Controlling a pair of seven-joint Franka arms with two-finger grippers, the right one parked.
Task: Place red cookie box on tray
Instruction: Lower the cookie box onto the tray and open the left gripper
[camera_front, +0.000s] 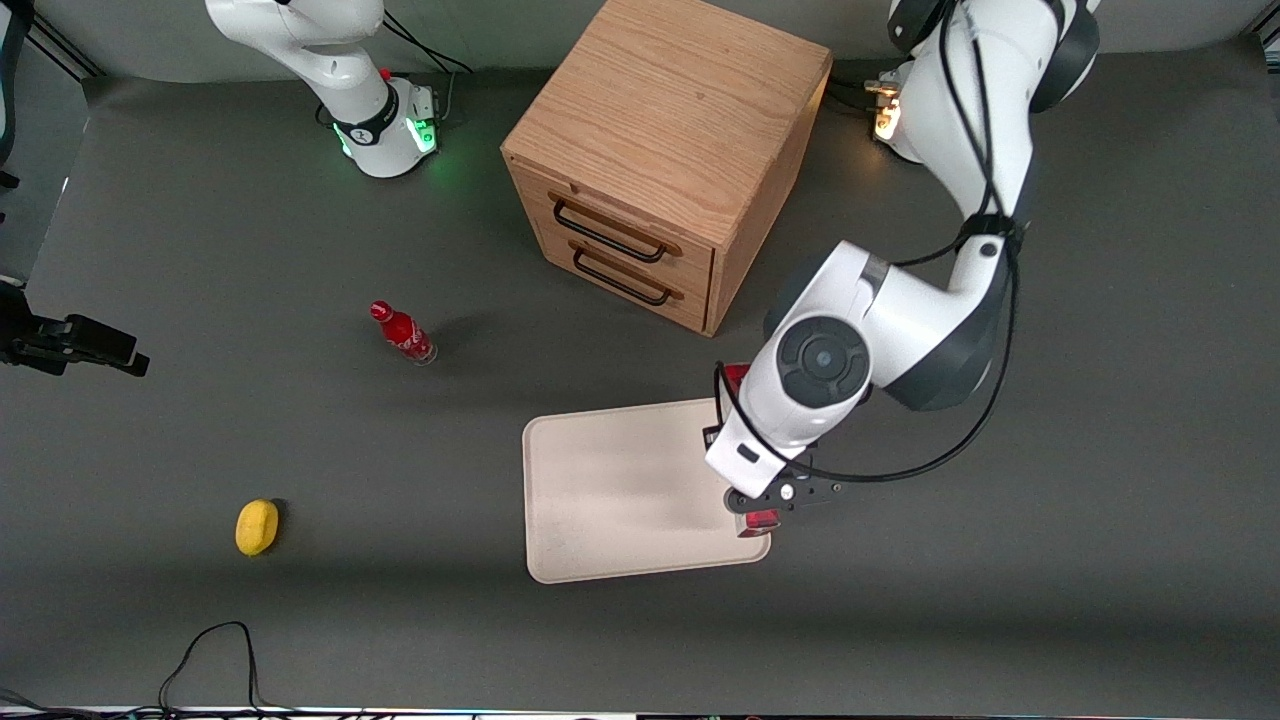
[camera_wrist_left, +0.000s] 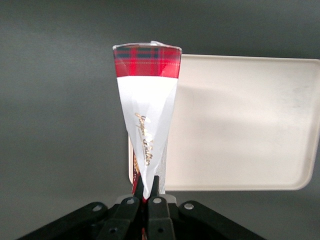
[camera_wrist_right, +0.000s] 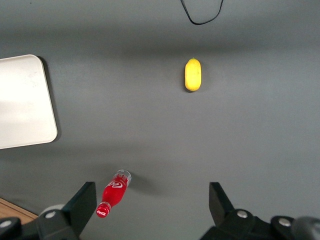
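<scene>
My left gripper (camera_wrist_left: 148, 188) is shut on the red cookie box (camera_wrist_left: 147, 95), pinching its white wedge face between the fingers; the tartan red end points away from the wrist. In the front view the arm's wrist covers the gripper and most of the red cookie box (camera_front: 762, 520), so only its two red ends show. The box hangs over the rim of the cream tray (camera_front: 620, 490) at the working arm's end, lengthwise along that rim. Whether the box touches the tray (camera_wrist_left: 240, 125) cannot be told.
A wooden cabinet (camera_front: 660, 160) with two drawers stands farther from the front camera than the tray. A small red bottle (camera_front: 403, 333) and a yellow fruit (camera_front: 257, 526) lie toward the parked arm's end. A black cable (camera_front: 215, 650) loops near the table's front edge.
</scene>
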